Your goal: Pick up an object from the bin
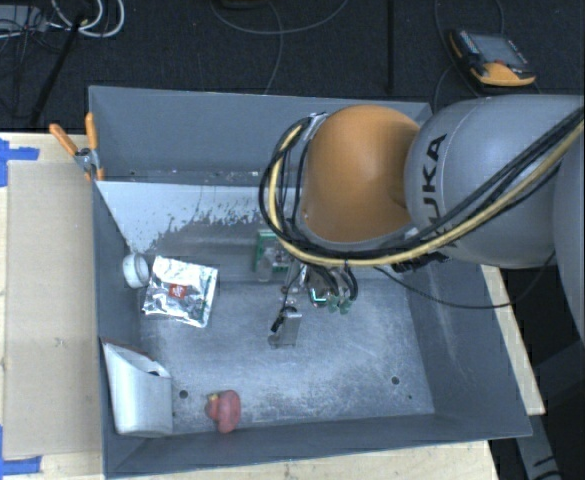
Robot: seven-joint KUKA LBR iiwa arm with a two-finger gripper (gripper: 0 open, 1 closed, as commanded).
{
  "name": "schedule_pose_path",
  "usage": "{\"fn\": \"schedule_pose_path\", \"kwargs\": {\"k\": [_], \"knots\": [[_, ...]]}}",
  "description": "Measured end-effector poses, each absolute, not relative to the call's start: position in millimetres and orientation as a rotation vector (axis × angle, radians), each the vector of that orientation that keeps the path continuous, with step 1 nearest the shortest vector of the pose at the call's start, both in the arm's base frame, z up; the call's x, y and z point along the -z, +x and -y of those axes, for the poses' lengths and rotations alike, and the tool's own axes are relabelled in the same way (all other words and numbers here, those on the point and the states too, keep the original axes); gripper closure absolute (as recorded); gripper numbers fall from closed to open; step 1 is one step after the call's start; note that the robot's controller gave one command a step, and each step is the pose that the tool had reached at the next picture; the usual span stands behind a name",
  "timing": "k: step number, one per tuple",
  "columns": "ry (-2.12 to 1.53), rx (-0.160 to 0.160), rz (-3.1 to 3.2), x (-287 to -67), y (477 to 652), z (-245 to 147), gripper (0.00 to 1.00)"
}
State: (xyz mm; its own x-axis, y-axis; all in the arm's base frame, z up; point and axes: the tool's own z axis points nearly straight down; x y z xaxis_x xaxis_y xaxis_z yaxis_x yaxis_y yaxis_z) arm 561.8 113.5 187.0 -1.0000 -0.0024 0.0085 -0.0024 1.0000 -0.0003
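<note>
Speckled grey metal bin. Far left: white round cap touching crumpled silver foil packet, near-square, skewed slightly to the walls. Lower left: white folded paper; near it, pink lump, long axis up-down in view. Mid-bin: end effector low over bare floor, apart from packet; open or closed cannot be told. Right: arm reaching in, orange-covered wrist bent downward.

The grey arm is showing black lettering on its casing, with the letters "UKA" running vertically just beside the orange cover. The silvery foil packet is carrying red and dark print, too small to read.
</note>
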Motion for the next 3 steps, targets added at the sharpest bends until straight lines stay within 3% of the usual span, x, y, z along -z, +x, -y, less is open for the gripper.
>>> {"fn": "schedule_pose_path", "kwargs": {"k": [1,2,3], "knots": [[-0.03,0.001,3.135,-64.9,579.0,-188.1,0.0],[-0.038,0.001,3.141,-69.3,581.2,-186.0,1.0],[-0.055,0.003,3.145,-125.1,576.8,-185.0,1.0]]}}
